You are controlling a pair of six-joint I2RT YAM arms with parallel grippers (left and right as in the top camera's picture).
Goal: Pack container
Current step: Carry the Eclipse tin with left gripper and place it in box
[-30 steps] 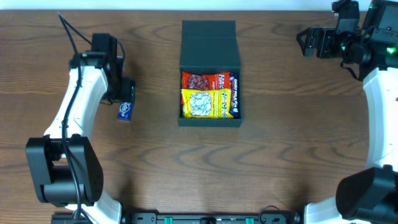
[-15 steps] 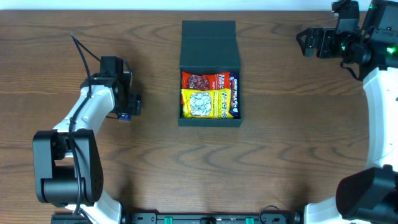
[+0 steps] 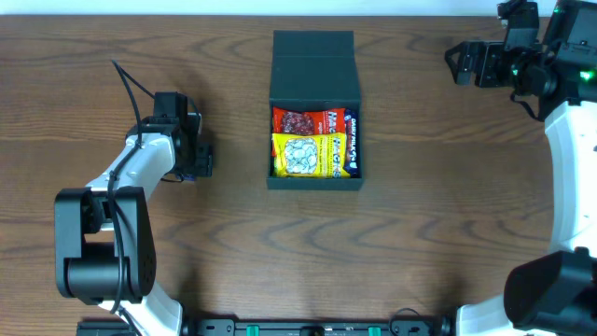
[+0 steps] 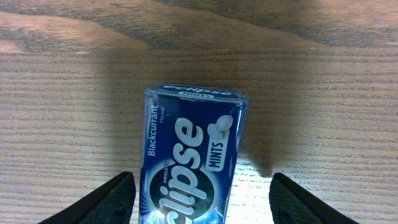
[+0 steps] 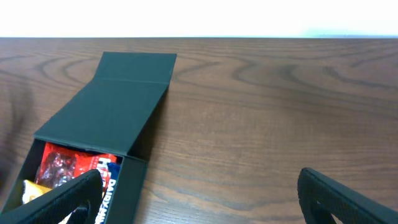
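Dark brown wood-grain counter [image 3: 420, 233], white wall [image 5: 199, 18] along its far edge. Dark teal container [image 3: 315, 185] sits mid-counter toward the far side, its flap lid [image 3: 313, 67] folded open backward. Inside are a red packet [image 3: 297, 121], a yellow packet [image 3: 300, 157] and a blue packet [image 3: 352, 140]. Left fingers [image 4: 115, 199] spread wide either side of a blue Eclipse mints tin [image 4: 189, 162] lying on the counter, left of the container. Right fingers [image 5: 336, 193] wide apart, empty, near the far right corner.

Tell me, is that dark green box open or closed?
Open. The container has its lid flap swung back, and the snack packets inside show plainly from overhead.
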